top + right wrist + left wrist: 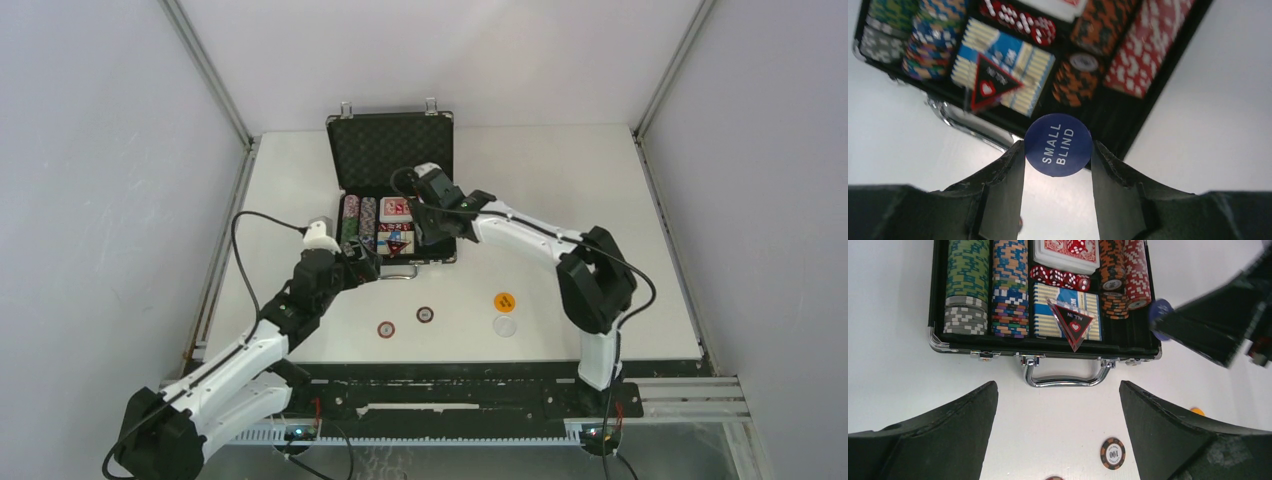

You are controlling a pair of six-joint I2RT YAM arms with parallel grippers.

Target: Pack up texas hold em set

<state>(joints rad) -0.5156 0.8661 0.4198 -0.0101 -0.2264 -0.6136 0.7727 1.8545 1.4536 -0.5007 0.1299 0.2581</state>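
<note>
Open black case, far centre of table, packed with chip rows, decks and dice; right gripper clamped on blue SMALL BLIND button over its near right edge; left gripper spread wide, empty, near handle; loose chips, orange button and white button nearer.

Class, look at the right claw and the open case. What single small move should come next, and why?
Probably ease the right claw forward and down over the case, then release. It grips the blue SMALL BLIND button just above the case's near edge, and bare black floor shows beside the short orange chip stack, so there seems to be room.
</note>
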